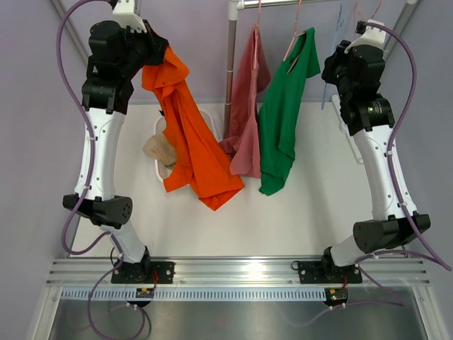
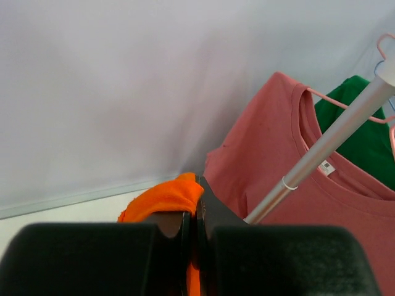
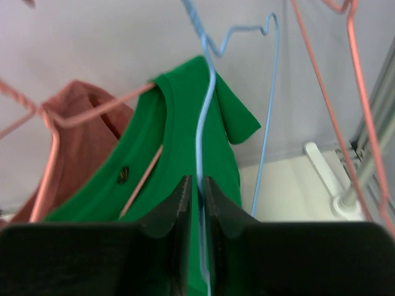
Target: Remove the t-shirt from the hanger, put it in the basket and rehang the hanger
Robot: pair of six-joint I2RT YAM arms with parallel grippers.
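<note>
Both arms raised, wrists high at the far side.

The left arm (image 1: 101, 159) climbs from its base at the near edge, elbow low and pushed out left, white forearm rising to a black wrist that turns rightward. The left gripper (image 2: 197, 188) has its jaws pressed together on a fold of the orange shirt (image 2: 166, 197). The right arm (image 1: 375, 159) mirrors it: elbow low and out right, forearm rising to a black wrist turned leftward. The right gripper (image 3: 197, 188) has its jaws a sliver apart, with the blue hanger (image 3: 200, 123) wire running through the gap; whether the pads touch it cannot be told.
</note>
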